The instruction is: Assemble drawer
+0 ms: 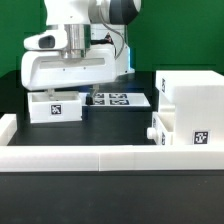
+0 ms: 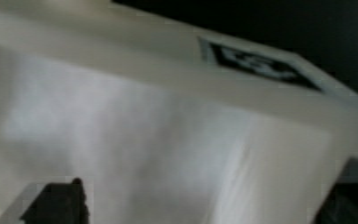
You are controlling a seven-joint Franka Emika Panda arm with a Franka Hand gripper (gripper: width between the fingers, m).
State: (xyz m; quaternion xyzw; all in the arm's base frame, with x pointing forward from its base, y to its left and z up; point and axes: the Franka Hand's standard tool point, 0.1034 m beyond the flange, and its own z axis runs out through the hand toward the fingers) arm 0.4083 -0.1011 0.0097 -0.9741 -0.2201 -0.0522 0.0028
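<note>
Along the black worktop's (image 1: 118,126) near edge runs a low white blocky border (image 1: 100,158). Behind it, a tall smooth white plastic box shell (image 1: 190,95) stands at the right edge. A small square-tagged white tray (image 1: 55,107) sits toward the left. The dark fingers (image 2: 60,203) hang close over a tagged white face; they are spread wide.

White box shell (image 1: 190,100) and tray (image 1: 40,108) carry black-and-white square tags (image 1: 199,138); table (image 1: 110,126) black.
</note>
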